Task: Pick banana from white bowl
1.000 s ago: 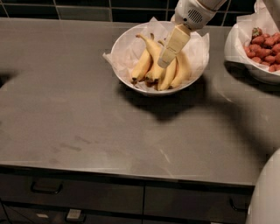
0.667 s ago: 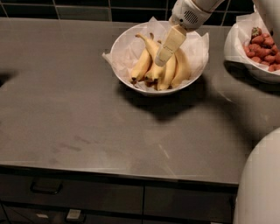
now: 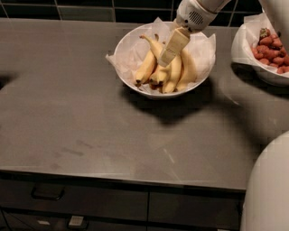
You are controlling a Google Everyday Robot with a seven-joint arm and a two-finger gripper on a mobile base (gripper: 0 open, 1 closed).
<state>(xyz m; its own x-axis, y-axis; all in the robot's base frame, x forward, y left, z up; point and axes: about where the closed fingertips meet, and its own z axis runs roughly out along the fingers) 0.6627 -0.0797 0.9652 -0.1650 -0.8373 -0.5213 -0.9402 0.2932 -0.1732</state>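
The white bowl (image 3: 128,45), lined with crinkled white paper, stands at the back middle of the grey counter. Several ripe yellow bananas (image 3: 146,67) lie in it, stems towards the back. My gripper (image 3: 166,56) reaches down from the upper right into the bowl. Its cream tip rests on or just above the middle bananas (image 3: 174,76). I cannot tell whether it holds one. The white wrist (image 3: 194,13) is above the bowl's far rim.
A second white paper-lined bowl with red fruit (image 3: 271,52) stands at the right edge of the counter. My white body (image 3: 268,189) fills the lower right corner. Dark tiles back the counter; drawers with handles (image 3: 47,191) lie below its front edge.
The gripper has shifted slightly left over the bananas. My body takes up more of the lower right corner. The bananas lie as before.
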